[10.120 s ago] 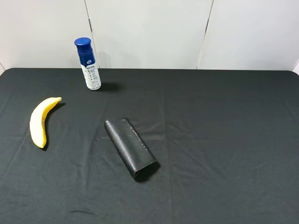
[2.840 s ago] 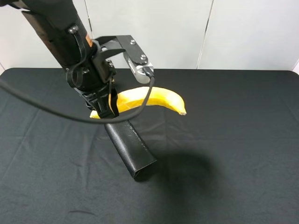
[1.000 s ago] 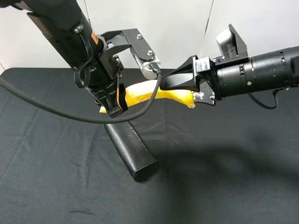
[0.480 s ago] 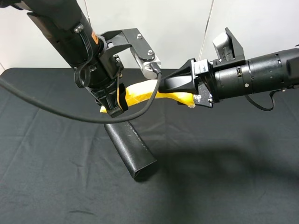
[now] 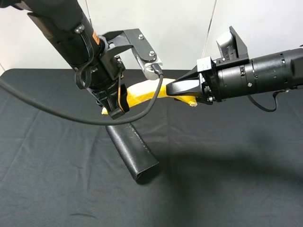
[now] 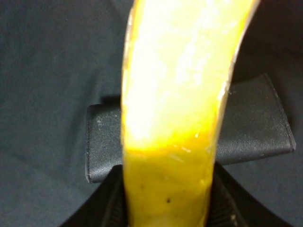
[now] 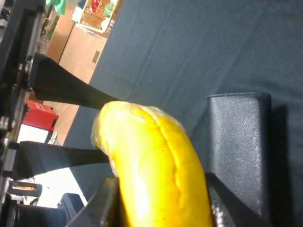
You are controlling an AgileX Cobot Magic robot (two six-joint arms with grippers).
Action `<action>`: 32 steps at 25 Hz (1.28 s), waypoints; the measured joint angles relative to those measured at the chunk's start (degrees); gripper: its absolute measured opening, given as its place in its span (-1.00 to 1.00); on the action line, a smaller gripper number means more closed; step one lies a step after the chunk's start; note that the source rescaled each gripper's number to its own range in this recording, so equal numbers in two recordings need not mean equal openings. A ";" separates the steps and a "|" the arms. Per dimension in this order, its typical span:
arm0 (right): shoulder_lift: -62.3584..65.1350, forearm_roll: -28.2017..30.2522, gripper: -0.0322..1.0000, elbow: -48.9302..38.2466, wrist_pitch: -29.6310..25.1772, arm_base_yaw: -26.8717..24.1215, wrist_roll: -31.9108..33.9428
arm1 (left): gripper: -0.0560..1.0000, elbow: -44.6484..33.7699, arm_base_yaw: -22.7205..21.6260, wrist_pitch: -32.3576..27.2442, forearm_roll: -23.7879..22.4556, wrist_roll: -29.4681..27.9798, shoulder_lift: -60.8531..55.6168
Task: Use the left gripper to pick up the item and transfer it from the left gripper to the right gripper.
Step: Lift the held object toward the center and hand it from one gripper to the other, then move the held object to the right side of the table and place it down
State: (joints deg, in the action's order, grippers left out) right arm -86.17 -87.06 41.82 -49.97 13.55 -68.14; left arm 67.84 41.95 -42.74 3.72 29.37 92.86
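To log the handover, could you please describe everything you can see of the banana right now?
The banana is curved, smooth-skinned and bright yellow, with a few small dark specks. It hangs in the air, roughly level, above the black case and clear of it. The left gripper clamps one end, and the right gripper has its fingers closed against the other end.

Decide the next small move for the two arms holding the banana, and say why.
Probably open the jaws of the left gripper. The banana hangs above the black case, clamped at one end by the left gripper, while the jaws of the right gripper appear closed on its other end, so the right gripper seems ready to carry it alone.
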 joint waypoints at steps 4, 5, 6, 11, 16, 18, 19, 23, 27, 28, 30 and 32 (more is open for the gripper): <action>0.00 -0.25 -0.86 0.00 0.12 0.00 0.00 | -0.89 0.00 0.00 0.46 -1.31 -0.91 0.00; 0.00 -0.31 -0.86 0.00 0.12 0.00 0.00 | -0.74 0.00 0.10 0.52 -1.63 -1.74 0.00; 0.00 -0.25 -0.86 0.00 0.12 0.00 0.00 | -0.38 0.00 0.11 0.66 -2.04 -2.55 0.00; 0.00 -0.25 -0.86 0.00 0.12 0.00 0.00 | 0.84 0.00 0.11 0.85 -2.49 -4.39 0.00; 0.00 -0.25 -0.86 0.00 0.12 0.00 0.00 | 0.98 0.25 0.11 -0.20 -2.56 -4.39 0.00; 0.00 -0.25 -0.86 0.00 0.12 0.00 0.00 | 0.99 1.30 0.11 -3.05 -2.63 -4.91 0.00; 0.00 -0.25 -0.86 0.00 0.12 0.00 0.00 | 0.99 2.24 0.11 -5.08 -2.63 -5.43 0.00; 0.00 -1.04 -0.86 0.00 0.12 0.00 0.00 | 0.99 6.95 0.11 -13.76 -4.08 -8.40 0.00; 0.00 -1.51 -0.86 0.00 0.12 0.00 0.00 | 0.99 11.31 0.11 -21.30 -7.68 -12.89 -0.06; 0.00 -1.56 -0.86 0.00 0.12 0.00 0.00 | 0.99 11.97 0.11 -22.75 -8.58 -13.78 -0.20; 0.00 -1.61 -0.86 0.00 0.17 0.00 0.00 | 0.99 12.65 0.11 -24.55 -9.40 -15.13 -1.25; 0.00 -1.61 -0.86 0.00 0.51 0.00 0.00 | 0.99 12.70 0.15 -24.65 -9.79 -16.09 -3.43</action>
State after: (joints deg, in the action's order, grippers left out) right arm -86.17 -88.68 41.82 -49.46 13.55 -68.14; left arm 80.54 42.10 -67.39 -6.08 13.28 89.43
